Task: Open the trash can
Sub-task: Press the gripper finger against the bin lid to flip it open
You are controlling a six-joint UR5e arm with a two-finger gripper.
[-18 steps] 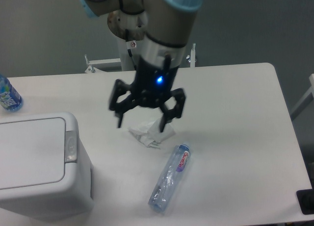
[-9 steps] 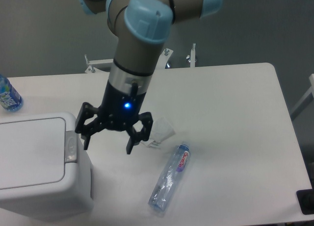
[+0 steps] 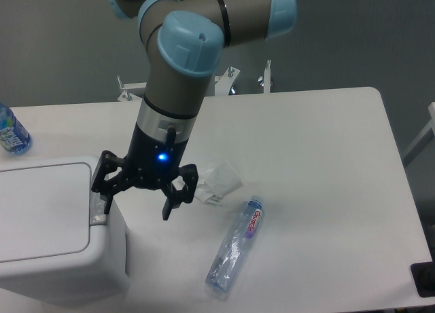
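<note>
claw (image 3: 136,204) (spread wide, holding nothing) shifted further left, one finger now over trash can (image 3: 54,231) button, lid down

1. The large boxy white plastic trash can (image 3: 47,231) stands at the front left corner of the white rectangular table (image 3: 319,157).
2. The black two-finger gripper (image 3: 136,204) hangs over the trash can's right rim.
3. A crumpled white paper scrap (image 3: 219,184) lies right of the trash can.
4. A clear plastic bottle lying flat (image 3: 234,245) rests right of the trash can, nearer the front than the paper.
5. A blue-labelled plastic bottle (image 3: 10,131) stands behind the trash can.
</note>
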